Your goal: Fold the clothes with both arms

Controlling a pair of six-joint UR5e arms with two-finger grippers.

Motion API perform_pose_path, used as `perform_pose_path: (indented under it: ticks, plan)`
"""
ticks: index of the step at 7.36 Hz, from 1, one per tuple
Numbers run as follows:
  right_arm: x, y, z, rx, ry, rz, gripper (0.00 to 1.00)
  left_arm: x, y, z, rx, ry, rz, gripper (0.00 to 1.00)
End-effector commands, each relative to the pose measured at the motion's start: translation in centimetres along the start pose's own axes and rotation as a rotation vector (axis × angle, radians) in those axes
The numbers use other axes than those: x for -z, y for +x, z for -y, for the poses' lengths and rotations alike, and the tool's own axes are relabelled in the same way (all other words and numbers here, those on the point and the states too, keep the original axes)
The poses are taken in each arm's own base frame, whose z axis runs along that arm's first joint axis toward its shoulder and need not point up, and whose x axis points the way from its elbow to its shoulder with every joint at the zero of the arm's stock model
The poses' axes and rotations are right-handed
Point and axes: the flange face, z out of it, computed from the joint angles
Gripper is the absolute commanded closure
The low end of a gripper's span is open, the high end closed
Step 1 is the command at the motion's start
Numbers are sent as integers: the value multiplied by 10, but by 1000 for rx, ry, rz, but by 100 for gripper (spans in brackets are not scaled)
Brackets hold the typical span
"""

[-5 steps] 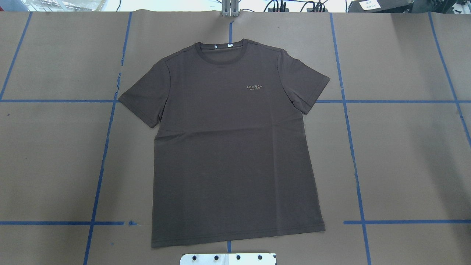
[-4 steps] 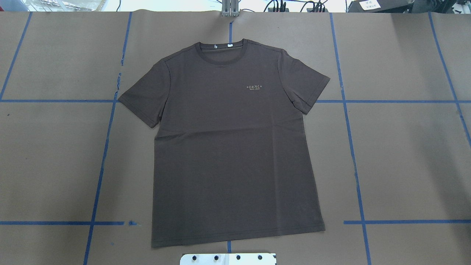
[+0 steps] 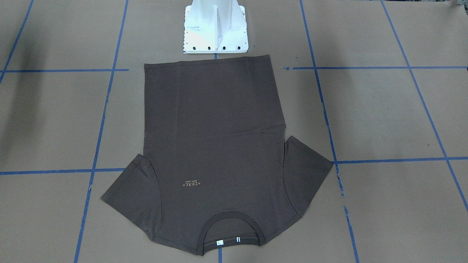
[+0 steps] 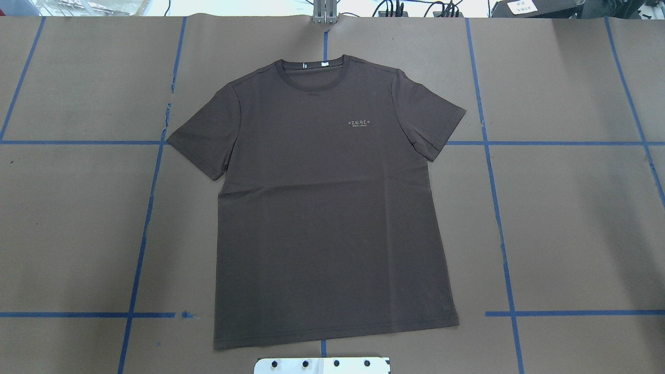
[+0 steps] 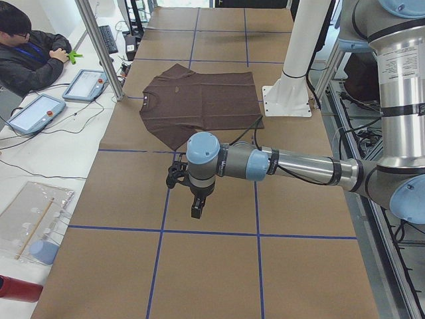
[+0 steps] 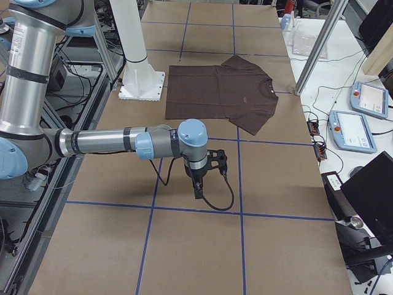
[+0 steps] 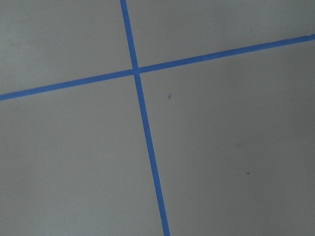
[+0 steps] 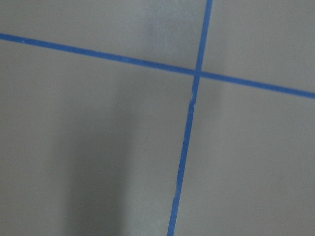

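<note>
Black left fingers (image 5: pixel 196 209) and right fingers (image 6: pixel 198 189) hang over the brown paper-covered worktop (image 4: pixel 571 234), apparently empty; how far open, I cannot tell. Farther off, the dark brown short-sleeved T-shirt (image 4: pixel 327 208) lies flat, unmoved from a moment ago; folding has not begun.

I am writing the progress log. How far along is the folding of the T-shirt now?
Done: nothing; the T-shirt lies flat, unfolded, both sleeves spread. In hand: nothing; the left gripper and right gripper hang over the table off to each side, apart from the shirt. Left: every fold.
</note>
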Motion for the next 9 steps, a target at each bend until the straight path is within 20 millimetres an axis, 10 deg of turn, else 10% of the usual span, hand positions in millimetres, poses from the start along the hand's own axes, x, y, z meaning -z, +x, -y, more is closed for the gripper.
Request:
perform_pose_path:
  ticks: [1,5,7,9]
  plan:
    - [7,-12,65,117,131,7,0,33,31,31,-184,189,17,0]
    - [-16,-27,114,152,187,155,0,43,40,56,-392,398,28,0]
    - [-29,-123,204,47,180,194,0,44,41,56,-394,400,28,0]
    - [-52,-219,253,-65,215,176,0,45,42,53,-399,402,29,0]
